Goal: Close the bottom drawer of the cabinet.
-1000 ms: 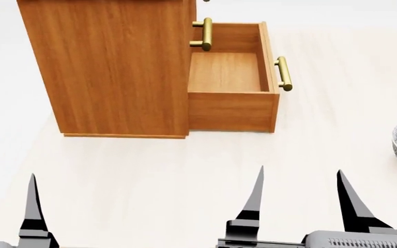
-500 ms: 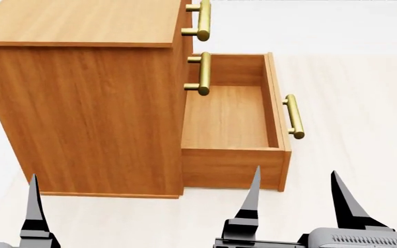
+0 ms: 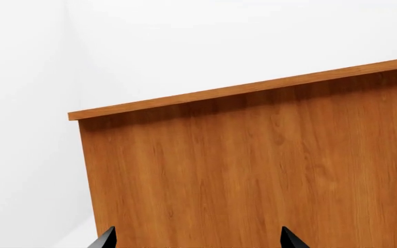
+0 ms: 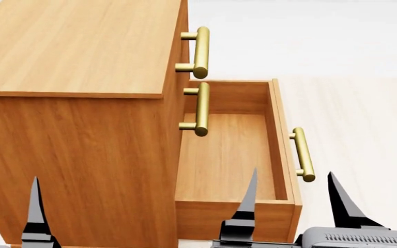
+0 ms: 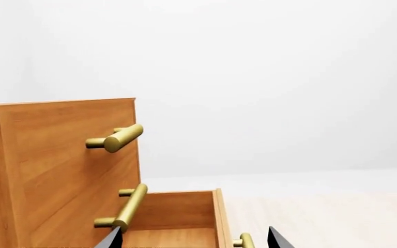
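Observation:
The cabinet (image 4: 74, 46) is a tall honey-brown wood box at the left of the head view. Its bottom drawer (image 4: 226, 155) stands pulled far out to the right, empty, with its brass bar handle (image 4: 303, 154) on the outer front. The two drawers above are shut, and their brass handles (image 4: 200, 51) stick out over it. My right gripper (image 4: 295, 206) is open, just before the drawer's near side wall. In the right wrist view (image 5: 195, 240) its tips frame the drawer (image 5: 178, 212) and the handle (image 5: 243, 241). My left gripper (image 3: 197, 242) is open, facing the cabinet's side (image 3: 254, 170). One of its fingertips (image 4: 35, 206) shows in the head view.
A pale wood-look floor (image 4: 364, 77) stretches to the right of and behind the drawer. White walls (image 5: 288, 77) close the background. The cabinet's side fills most of the left wrist view.
The cabinet and open drawer have grown larger and moved down in the head view, nearer my grippers. The patterned bowl at the right has left the view. The drawer stays open.

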Available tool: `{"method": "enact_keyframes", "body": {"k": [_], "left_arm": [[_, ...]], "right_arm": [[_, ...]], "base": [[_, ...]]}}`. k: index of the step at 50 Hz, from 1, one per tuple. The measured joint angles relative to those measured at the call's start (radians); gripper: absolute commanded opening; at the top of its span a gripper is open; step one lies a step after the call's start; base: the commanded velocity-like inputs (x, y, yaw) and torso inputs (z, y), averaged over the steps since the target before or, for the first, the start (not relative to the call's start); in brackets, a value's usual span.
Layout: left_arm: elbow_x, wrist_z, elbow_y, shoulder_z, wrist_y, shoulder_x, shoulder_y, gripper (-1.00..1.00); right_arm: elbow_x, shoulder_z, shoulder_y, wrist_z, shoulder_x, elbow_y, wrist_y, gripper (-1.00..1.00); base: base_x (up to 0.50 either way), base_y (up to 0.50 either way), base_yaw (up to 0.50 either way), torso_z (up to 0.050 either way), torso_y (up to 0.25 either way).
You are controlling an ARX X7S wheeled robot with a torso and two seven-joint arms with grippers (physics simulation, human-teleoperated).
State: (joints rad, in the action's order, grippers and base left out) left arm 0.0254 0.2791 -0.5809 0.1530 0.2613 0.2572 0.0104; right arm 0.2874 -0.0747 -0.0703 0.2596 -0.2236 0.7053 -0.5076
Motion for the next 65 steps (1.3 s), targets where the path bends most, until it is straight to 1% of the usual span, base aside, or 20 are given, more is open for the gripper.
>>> {"method": "enact_keyframes", "body": {"k": [6,14,18,22,30,38,54,65], "left_arm": [[0.001,0.004,0.004,0.003,-0.006,0.003,0.004,1.00],[0.003,0.009,0.005,0.006,-0.011,0.007,0.009,1.00],[0.004,0.011,0.007,0.007,-0.013,0.009,0.010,1.00],[0.005,0.013,0.009,0.009,-0.016,0.010,0.011,1.00],[0.008,0.016,0.018,0.011,-0.023,0.013,0.011,1.00],[0.010,0.020,0.022,0.012,-0.027,0.016,0.012,1.00],[0.014,0.027,0.025,0.017,-0.030,0.022,0.012,1.00],[0.015,0.031,0.027,0.024,-0.033,0.025,0.013,1.00]], "right_arm": [[0.028,0.016,-0.029,0.021,-0.010,0.061,-0.074,1.00],[0.150,0.119,-0.190,0.059,-0.055,0.178,-0.309,1.00],[0.187,0.173,-0.264,0.059,-0.091,0.180,-0.380,1.00],[0.194,0.212,-0.303,0.043,-0.127,0.146,-0.394,1.00],[0.160,0.260,-0.301,-0.010,-0.179,0.018,-0.318,1.00],[0.111,0.276,-0.256,-0.057,-0.197,-0.124,-0.203,1.00],[0.030,0.262,-0.146,-0.120,-0.167,-0.372,0.034,1.00],[-0.010,0.227,-0.111,-0.160,-0.142,-0.529,0.161,1.00]], "base": [[0.00,0.00,0.00,0.000,0.000],[0.00,0.00,0.00,0.000,0.000],[0.00,0.00,0.00,0.000,0.000],[0.00,0.00,0.00,0.000,0.000],[0.00,0.00,0.00,0.000,0.000],[0.00,0.00,0.00,0.000,0.000],[0.00,0.00,0.00,0.000,0.000],[0.00,0.00,0.00,0.000,0.000]]}}
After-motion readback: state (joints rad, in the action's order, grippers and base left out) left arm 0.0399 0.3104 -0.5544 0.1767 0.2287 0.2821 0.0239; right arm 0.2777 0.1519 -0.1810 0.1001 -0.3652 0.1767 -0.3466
